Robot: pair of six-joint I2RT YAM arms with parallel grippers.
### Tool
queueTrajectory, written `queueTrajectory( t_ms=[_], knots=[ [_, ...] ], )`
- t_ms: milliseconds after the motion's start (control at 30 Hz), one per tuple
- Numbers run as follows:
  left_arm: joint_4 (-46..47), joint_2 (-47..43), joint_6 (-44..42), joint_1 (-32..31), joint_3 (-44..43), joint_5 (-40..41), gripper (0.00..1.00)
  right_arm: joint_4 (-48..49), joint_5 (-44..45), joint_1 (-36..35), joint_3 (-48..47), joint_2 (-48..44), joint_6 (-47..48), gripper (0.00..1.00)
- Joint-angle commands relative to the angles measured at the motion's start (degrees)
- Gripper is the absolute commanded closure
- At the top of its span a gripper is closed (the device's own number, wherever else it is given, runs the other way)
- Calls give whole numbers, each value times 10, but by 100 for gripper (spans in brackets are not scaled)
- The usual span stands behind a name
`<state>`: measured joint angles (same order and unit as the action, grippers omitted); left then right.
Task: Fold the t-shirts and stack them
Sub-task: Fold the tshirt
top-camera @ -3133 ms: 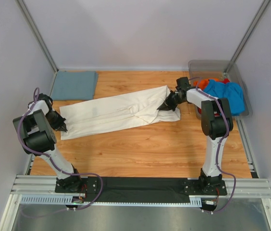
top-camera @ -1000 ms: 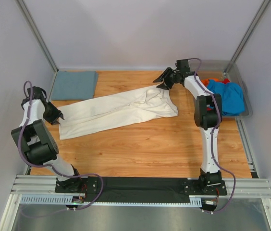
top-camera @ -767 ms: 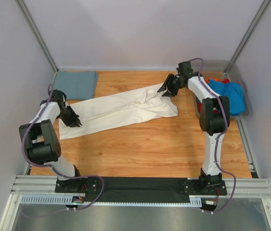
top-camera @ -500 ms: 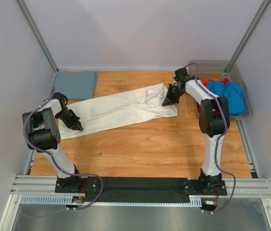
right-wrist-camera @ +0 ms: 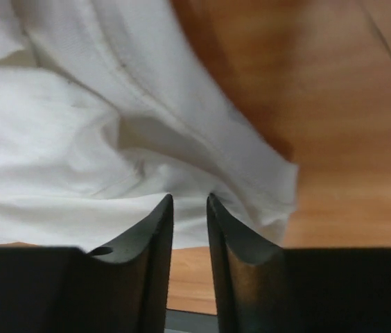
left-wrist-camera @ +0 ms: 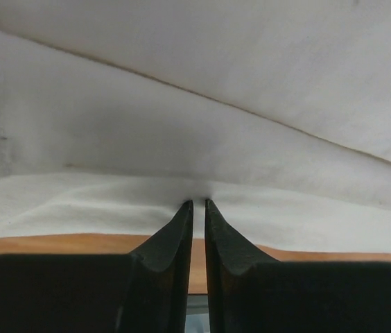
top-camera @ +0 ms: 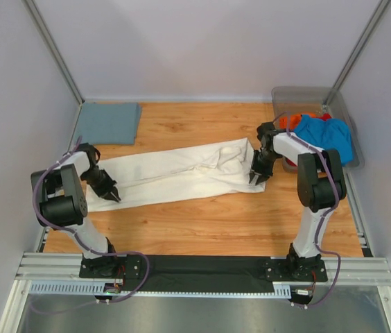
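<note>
Left fingers point(left-wrist-camera: 175, 236): almost together, only a thin slit between the tips. The tips are over the cream-white t-shirt point(top-camera: 175, 170) close to its near hem, and the cloth is smooth there. Read as no pinch on the hem.

Right fingers point(right-wrist-camera: 150, 236): a little wider apart, with nothing in the gap. Read as empty, over the shirt's right end, close to its near corner.

Shirt position: lies on the bench point(top-camera: 202, 222) as a long, narrow band. Its long axis runs left to right, with the right end slightly farther back. Left fingers are over the left end at its near edge; right fingers are over the right end. Each arm is closest to its own end, and the cloth between them has folds toward the right end.

Judgement: the next fold depends on this axis. Both ends would need to travel together across the band, or one end toward the other.

Also present: a folded grey-blue t-shirt point(top-camera: 105, 123) at far left, well apart. The bright blue t-shirt point(top-camera: 327, 139) and the orange-red t-shirt point(top-camera: 294, 119) are in the bin point(top-camera: 299, 91) at far right.
</note>
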<state>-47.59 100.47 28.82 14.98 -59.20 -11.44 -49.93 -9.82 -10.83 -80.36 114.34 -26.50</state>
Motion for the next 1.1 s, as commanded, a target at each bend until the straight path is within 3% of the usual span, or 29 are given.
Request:
queueTrajectory(
  t_ms=[0, 67, 100, 167, 267, 367, 400, 433, 467, 500, 567, 767, 1067],
  knots=[
    [-45, -77, -16, 0, 78, 55, 80, -46, 97, 2, 67, -104, 27, 67],
    [-47, -148, -18, -4, 81, 48, 76, -33, 84, -2, 57, -152, 42, 61],
    [-50, -167, -19, -6, 68, 42, 75, -37, 79, -11, 23, -159, 45, 52],
    [-52, -203, -21, -16, 52, 33, 67, -42, 53, -30, -14, -153, 59, 45],
    [-27, -209, -28, -36, 30, -5, 66, -13, -33, -83, -70, -111, 57, 43],
    [6, -190, -25, -70, 43, -67, 73, 55, -153, -157, -81, -64, -10, 55],
    [16, -186, -23, -80, 50, -83, 77, 117, -178, -170, -74, -55, -31, 59],
    [24, -180, -13, -96, 55, -96, 83, 144, -197, -185, -63, -48, -49, 63],
    [38, -172, -8, -112, 60, -97, 85, 163, -208, -199, -63, -33, -71, 68],
    [44, -167, -3, -138, 65, -100, 85, 185, -210, -226, -66, -25, -75, 80],
    [60, -156, 11, -148, 68, -103, 86, 186, -205, -249, -81, 2, -74, 87],
    [111, -120, 33, -176, 75, -122, 85, 218, -154, -304, -80, 49, -77, 95],
    [136, -60, 46, -209, 40, -122, 81, 216, -122, -307, -139, 116, -69, 95]
  ],
)
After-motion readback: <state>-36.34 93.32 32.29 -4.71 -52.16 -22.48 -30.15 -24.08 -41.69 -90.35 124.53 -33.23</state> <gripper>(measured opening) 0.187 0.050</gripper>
